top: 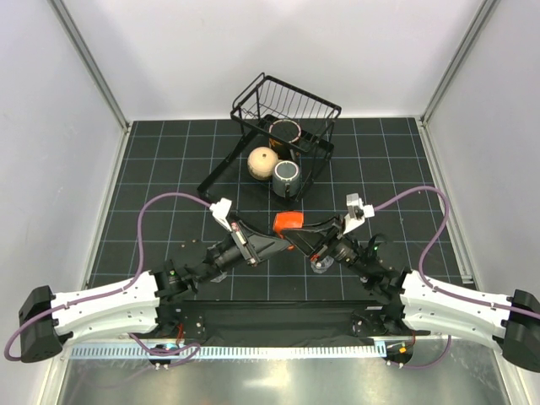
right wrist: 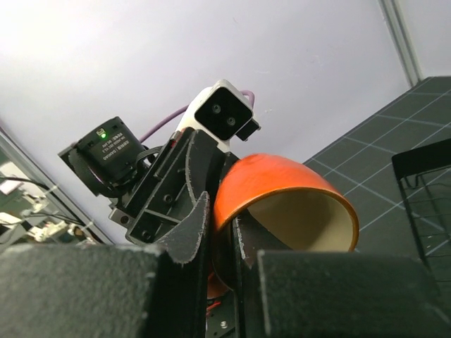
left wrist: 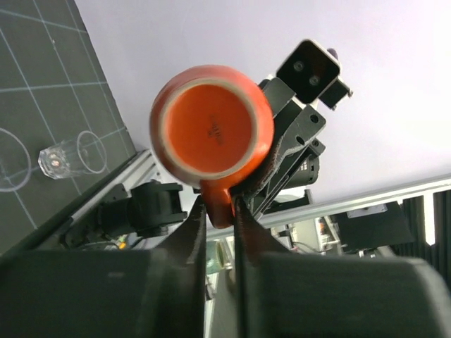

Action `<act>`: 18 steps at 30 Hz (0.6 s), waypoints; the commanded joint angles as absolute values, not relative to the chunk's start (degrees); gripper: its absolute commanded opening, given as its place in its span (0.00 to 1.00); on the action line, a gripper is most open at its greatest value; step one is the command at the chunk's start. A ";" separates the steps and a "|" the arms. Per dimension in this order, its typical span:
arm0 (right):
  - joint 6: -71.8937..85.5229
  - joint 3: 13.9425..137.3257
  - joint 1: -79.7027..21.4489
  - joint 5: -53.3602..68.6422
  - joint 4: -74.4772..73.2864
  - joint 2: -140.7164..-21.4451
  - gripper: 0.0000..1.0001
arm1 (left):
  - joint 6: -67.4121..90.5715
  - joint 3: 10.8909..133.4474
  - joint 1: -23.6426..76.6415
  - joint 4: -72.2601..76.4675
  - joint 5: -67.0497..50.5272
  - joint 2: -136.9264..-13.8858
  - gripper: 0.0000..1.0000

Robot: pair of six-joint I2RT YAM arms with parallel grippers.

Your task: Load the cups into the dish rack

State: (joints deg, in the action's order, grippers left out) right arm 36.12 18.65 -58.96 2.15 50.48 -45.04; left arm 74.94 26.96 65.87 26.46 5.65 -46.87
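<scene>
The red-orange cup (top: 288, 222) is hanging mid-frame above the desk (top: 169, 169) — the jaws of the left gripper (left wrist: 219, 211) are pinching its handle, and those of the right gripper (right wrist: 220, 227) are clamping its rim. The dish rack (top: 305, 99) is standing at upper centre.

The red-orange cup (top: 288, 222) is cream inside. The dish rack (top: 291, 105) is black wire. One mug (top: 262, 160) is beige, another (top: 286, 176) grey, a third cup (top: 285, 131) brown-rimmed. The mat (top: 169, 160) is black with a pale grid.
</scene>
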 commanded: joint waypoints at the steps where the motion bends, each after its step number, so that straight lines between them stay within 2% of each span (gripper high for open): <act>1: 32.17 22.76 -62.22 4.84 49.67 -45.62 0.04 | 74.62 29.44 65.65 24.88 8.08 -47.29 0.00; 4: 31.29 23.47 -62.58 3.87 47.20 -45.00 0.05 | 73.66 30.14 65.65 24.26 7.48 -47.37 0.00; 6: 31.81 23.55 -62.58 1.25 44.92 -43.95 0.14 | 72.86 30.50 65.65 23.73 7.03 -47.72 0.00; 7: 32.08 23.73 -62.58 0.27 43.87 -43.68 0.24 | 72.77 30.50 65.65 23.82 6.51 -47.72 0.00; 9: 32.43 24.78 -62.58 -2.43 40.26 -42.72 0.27 | 72.60 30.59 65.65 23.64 6.24 -47.81 0.00; 12: 32.61 25.49 -62.58 -3.86 38.41 -41.93 0.37 | 72.51 30.32 65.57 23.64 5.71 -47.81 0.00; 18: 31.64 26.45 -62.49 -5.18 35.33 -39.73 0.39 | 72.33 30.06 65.65 22.33 4.57 -46.94 0.01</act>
State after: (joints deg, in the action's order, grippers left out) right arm 32.21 23.07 -62.02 -3.49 34.92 -41.47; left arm 74.22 28.32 65.82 22.33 5.72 -47.83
